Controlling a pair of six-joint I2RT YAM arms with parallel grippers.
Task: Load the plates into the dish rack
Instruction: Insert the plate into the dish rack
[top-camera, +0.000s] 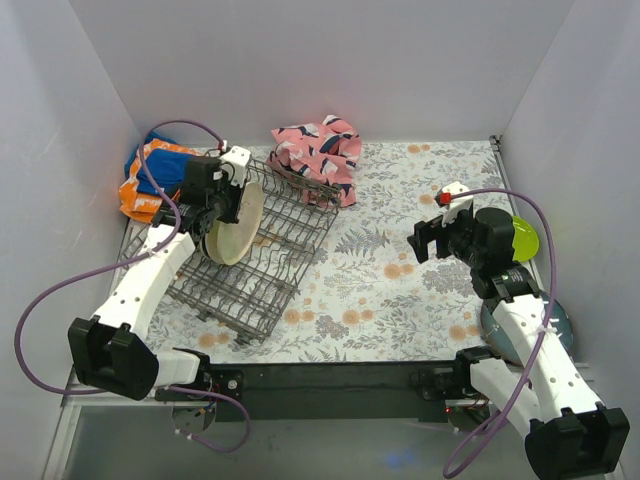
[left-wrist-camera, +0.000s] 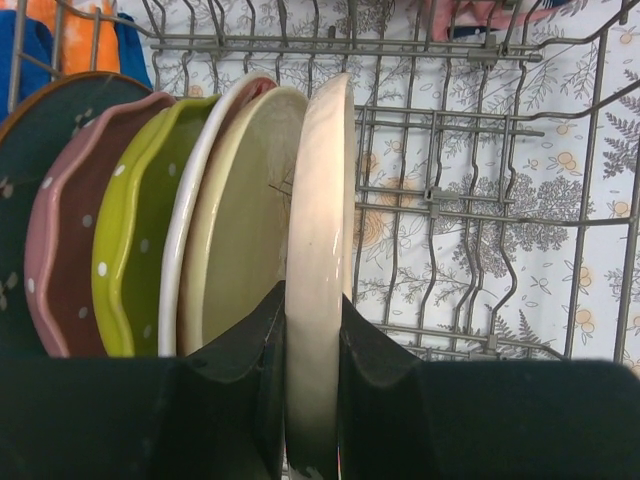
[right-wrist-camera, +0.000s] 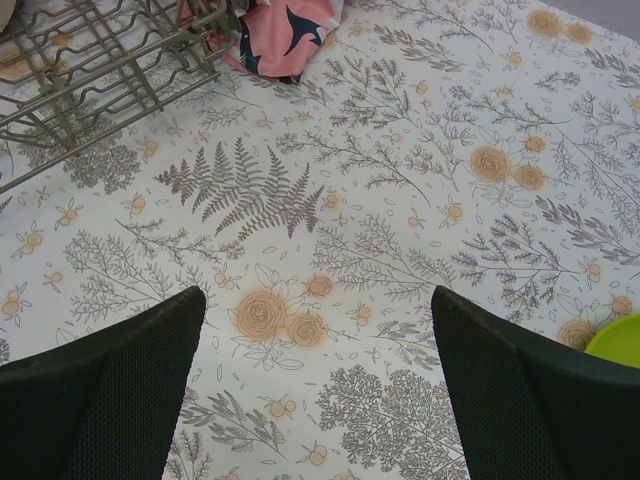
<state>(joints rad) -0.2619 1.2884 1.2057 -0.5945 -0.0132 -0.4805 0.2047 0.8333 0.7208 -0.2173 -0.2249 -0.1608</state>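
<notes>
Upright cream plate (left-wrist-camera: 320, 200) in left pincer (left-wrist-camera: 311, 310)

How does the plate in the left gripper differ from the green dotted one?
The cream plate is plain, smooth-rimmed; the green plate has white dots and a wavy rim. The left gripper clamps the cream plate; the green plate stands free. Both stand on edge in the dish rack.

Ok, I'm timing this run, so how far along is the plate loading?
Done: about five plates stand on edge in the dish rack, including a pink dotted plate and a lime dotted plate. In hand: the left claw grips a cream plate upright beside them, not yet released. Left: a bright green plate and a grey-blue plate wait on the right; the right claw is open and empty.
</notes>
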